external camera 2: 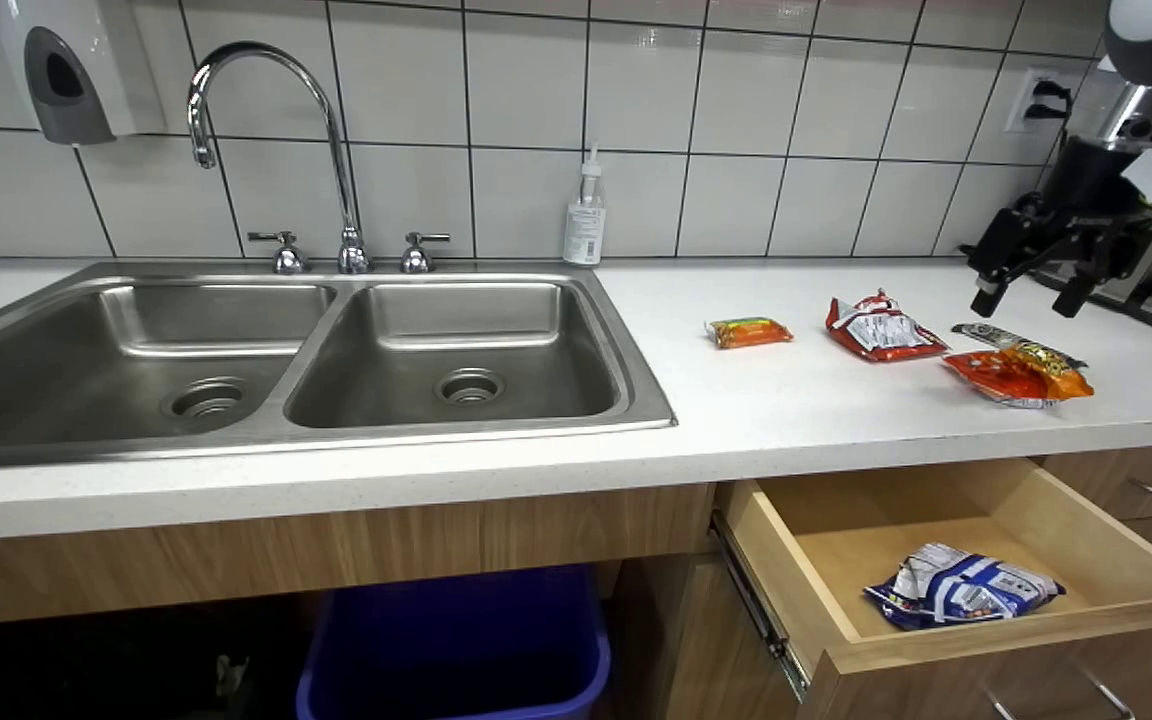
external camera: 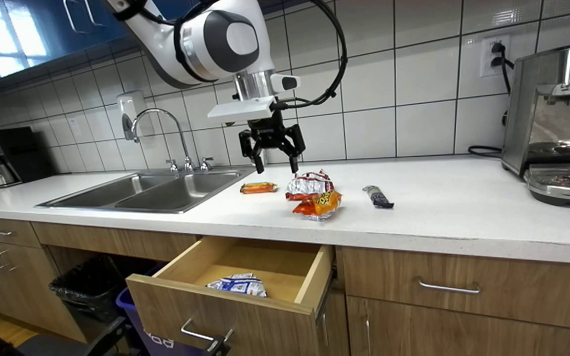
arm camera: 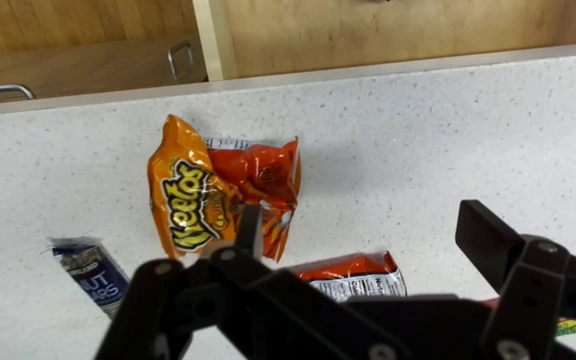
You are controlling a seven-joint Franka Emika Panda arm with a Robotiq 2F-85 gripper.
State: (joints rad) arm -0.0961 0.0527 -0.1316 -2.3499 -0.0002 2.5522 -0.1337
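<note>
Locations were referenced to the pulled-out drawer (external camera: pixel 265 326), with left and right taken as in that exterior view. Left of the drawer, beneath the countertop (external camera: pixel 438 198), a black-lined bin (external camera: pixel 84 279) and a blue bin (external camera 2: pixel 456 620) were stationed. Above these, a sink (external camera: pixel 191 185) with a curved faucet (external camera 2: pixel 343 180) was set into the countertop, also left of the drawer. Inside the drawer, close to its front panel, a crumpled blue-and-white packet (external camera: pixel 238 285) was contained. Behind the drawer, toward its left side, an orange bar wrapper (external camera: pixel 258 188) was laid on the countertop.

Directly behind the drawer, the gripper (external camera: pixel 276 169) was suspended above the countertop, its fingers (arm camera: pixel 485 240) pointed downward and spread wide apart; nothing was gripped. Behind the drawer's right half, a red-and-silver packet (external camera: pixel 309 187) was placed; its position was judged to be below the gripper, although much of it was hidden by the gripper in the wrist view. Nearer to the drawer, in line with its right side wall, a crumpled orange bag (arm camera: pixel 193 195) marked with yellow "eetos" lettering was positioned. Behind and to the right of the drawer, a dark bar wrapper (external camera: pixel 378 197) was laid at an angle to the countertop edge. Well to the right of the drawer, a silver coffee machine (external camera: pixel 562 133) was stood on the countertop.
</note>
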